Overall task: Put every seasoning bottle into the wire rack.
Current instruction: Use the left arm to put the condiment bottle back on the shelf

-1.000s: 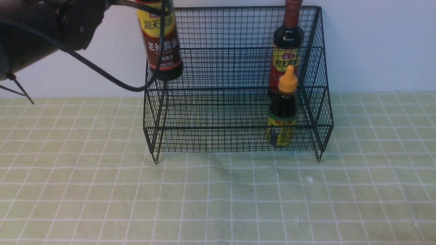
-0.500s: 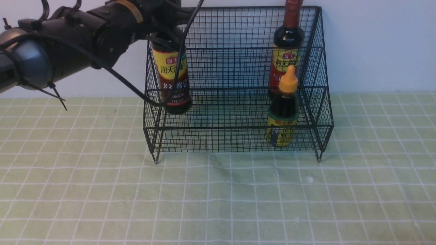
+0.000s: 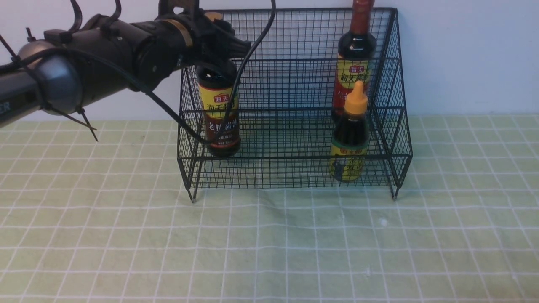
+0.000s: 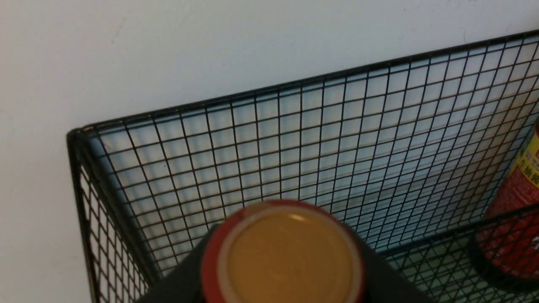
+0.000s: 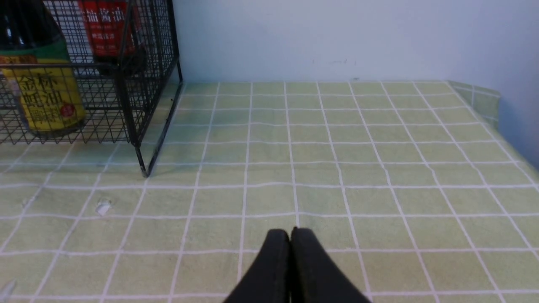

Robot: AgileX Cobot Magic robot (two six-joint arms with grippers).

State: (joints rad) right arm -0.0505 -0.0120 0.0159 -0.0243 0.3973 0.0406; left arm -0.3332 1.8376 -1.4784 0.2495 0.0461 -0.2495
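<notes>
Seasoning bottle with yellow-brown label (image 3: 220,113), upright, long axis vertical, held at the left end of the wire rack (image 3: 290,105), base low over the front lower tier; contact with the mesh not discernible. Gripped at the neck from the side by the left end effector (image 3: 212,40), clamped on it. Likely next: straight down, then release. Two other bottles at the rack's right end. Right end effector (image 5: 290,240) pressed together, well away over the counter (image 3: 269,244).

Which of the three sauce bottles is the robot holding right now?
The yellow-brown labelled bottle at the rack's left end; the left gripper clamps its neck. The other two stand free.
</notes>
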